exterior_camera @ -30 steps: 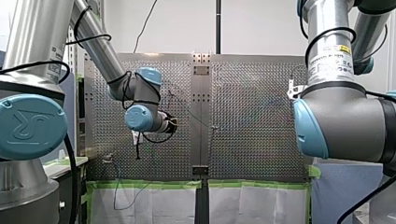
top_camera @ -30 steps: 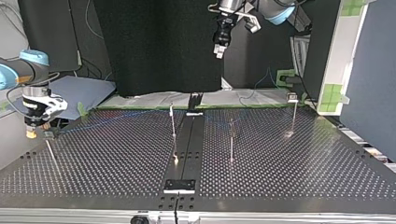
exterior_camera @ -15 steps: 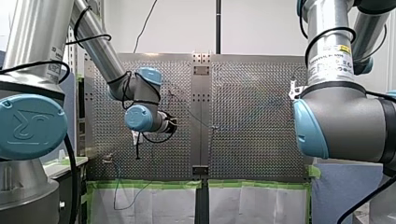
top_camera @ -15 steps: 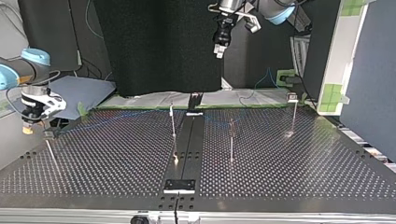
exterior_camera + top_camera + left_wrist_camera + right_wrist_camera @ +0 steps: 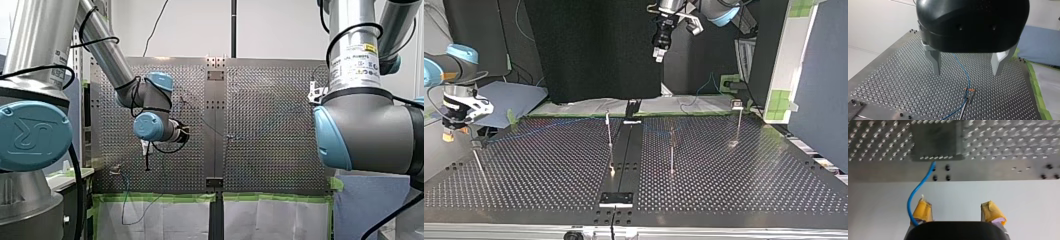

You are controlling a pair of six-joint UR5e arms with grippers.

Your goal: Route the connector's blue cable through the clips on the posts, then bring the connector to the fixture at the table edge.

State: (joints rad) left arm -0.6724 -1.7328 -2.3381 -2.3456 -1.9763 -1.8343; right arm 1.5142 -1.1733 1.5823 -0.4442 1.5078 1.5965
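Where it crosses the silver perforated metal surface [image 5: 893, 82], the thin blue cable [image 5: 961, 65] lies slack. It curves beneath my left claw [image 5: 966, 73] to a slim metal post [image 5: 968, 98] topped by a small orange-marked clip. That claw is black with bare metal fingers, and it hangs above the cable wide open and empty. The right wrist view shows another stretch. There the cable arcs off the surface's edge, beside a dark square plate [image 5: 935, 142], and passes outside one yellow pad of my right claw [image 5: 956, 203], whose pads are spread with nothing between them. Only the top view shows all four posts and a black bracket [image 5: 616, 199] at the near edge, with my right claw off the surface's left side. I cannot make out the connector in any view.
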